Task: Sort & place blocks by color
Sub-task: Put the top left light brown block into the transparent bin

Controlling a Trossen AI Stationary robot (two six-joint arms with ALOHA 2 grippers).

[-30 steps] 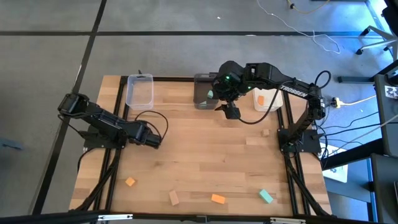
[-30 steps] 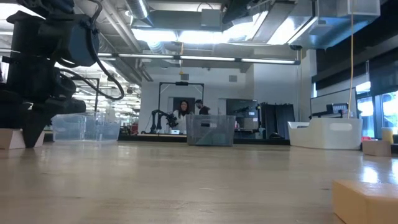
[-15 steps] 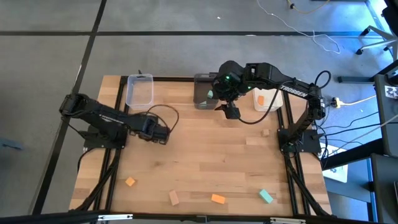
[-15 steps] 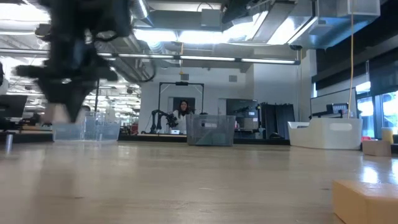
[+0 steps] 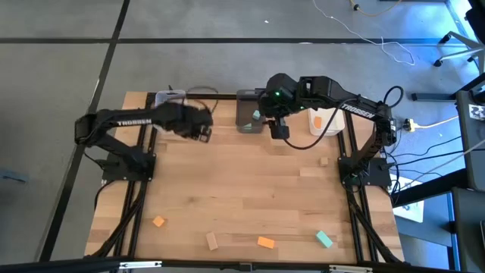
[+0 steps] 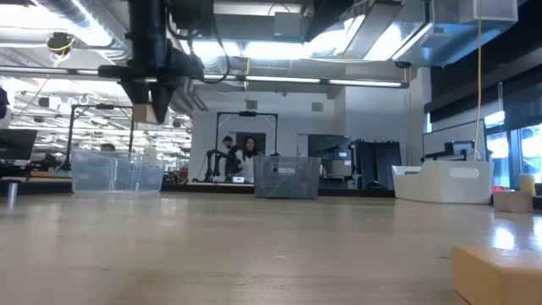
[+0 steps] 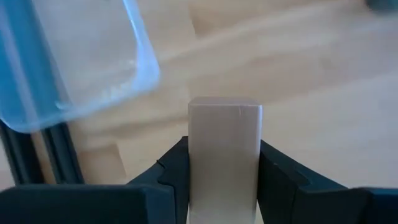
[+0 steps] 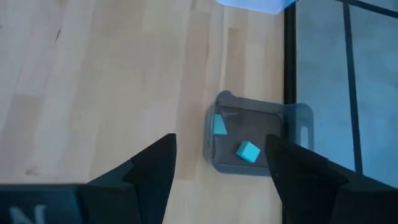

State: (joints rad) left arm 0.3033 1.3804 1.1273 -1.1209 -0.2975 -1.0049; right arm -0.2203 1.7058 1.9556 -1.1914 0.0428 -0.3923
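My left gripper is shut on a pale tan wood block and hangs in the air beside the clear bin at the table's far left. The low view shows the gripper above that bin. My right gripper is open and empty, above the table just right of the grey bin, which holds two teal blocks. Two orange blocks, a tan block and a teal block lie flat near the table's near edge. My left gripper pinches the tan block's two opposite long sides between its two fingers. The fingers point down from above. The block is lifted clear, well above the table, one end sticking out past the fingertips.
A white bin with an orange block inside stands at the far right, next to the grey bin. A small tan block lies near the right edge. The wooden middle of the table is bare. People stand in the room far behind.
My left gripper has risen from table height and gone toward the table's far edge, to beside the clear bin, carrying the tan block lifted clear.
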